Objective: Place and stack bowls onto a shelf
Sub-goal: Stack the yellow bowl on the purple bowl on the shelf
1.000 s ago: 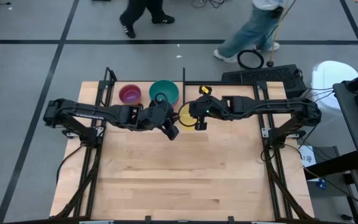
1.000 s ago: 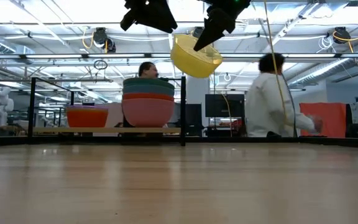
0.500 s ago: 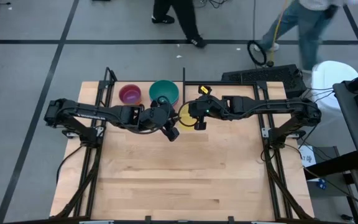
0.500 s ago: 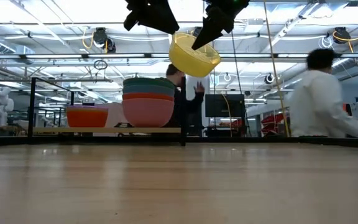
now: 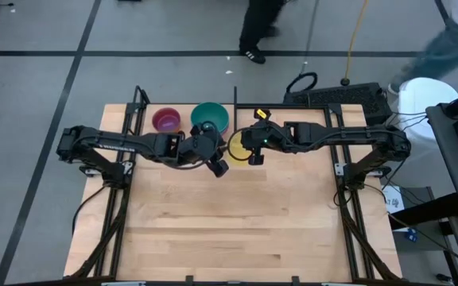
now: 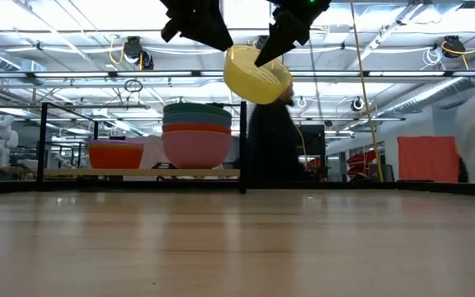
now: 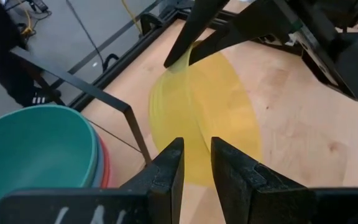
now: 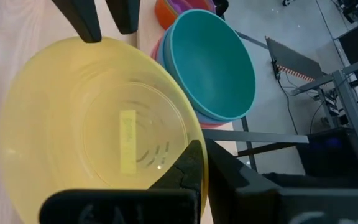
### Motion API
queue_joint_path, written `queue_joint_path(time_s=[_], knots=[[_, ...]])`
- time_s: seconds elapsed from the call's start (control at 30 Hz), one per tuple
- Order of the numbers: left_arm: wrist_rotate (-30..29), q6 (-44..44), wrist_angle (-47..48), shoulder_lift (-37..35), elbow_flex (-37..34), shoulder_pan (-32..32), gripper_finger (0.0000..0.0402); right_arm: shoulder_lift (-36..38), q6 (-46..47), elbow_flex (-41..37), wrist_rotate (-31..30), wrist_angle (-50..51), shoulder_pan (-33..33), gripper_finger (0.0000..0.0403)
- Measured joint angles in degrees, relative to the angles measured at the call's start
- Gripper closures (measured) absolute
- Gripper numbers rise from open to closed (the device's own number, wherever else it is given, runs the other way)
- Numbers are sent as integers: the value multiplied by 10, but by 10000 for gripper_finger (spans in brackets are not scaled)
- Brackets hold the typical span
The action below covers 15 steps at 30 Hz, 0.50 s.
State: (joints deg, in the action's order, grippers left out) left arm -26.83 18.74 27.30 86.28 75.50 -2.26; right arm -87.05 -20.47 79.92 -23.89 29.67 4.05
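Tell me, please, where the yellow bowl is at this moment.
The yellow bowl hangs tilted above the table, pinched at its rim by the right hand, just right of the teal-topped stack on the shelf.

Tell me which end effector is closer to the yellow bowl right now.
Right. The right end effector is pinching the rim of the yellow bowl, holding it in the air. The left end effector hovers right beside the bowl, open and not gripping it.

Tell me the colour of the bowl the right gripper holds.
Yellow bowl; clearest in the right wrist view.
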Motion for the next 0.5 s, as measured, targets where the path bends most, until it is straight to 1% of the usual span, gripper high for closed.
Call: queue_joint_path(time_s=[0.17, 0.3, 0.5], knots=[[4, 1, 2, 12, 1, 10, 316, 0, -16, 0, -2, -17, -5, 403], [28, 2, -4, 23, 1, 18, 316, 0, -19, -1, -2, -13, -7, 403], [46, -3, 1, 23, 1, 31, 316, 0, -19, -1, 12, -14, -7, 403]])
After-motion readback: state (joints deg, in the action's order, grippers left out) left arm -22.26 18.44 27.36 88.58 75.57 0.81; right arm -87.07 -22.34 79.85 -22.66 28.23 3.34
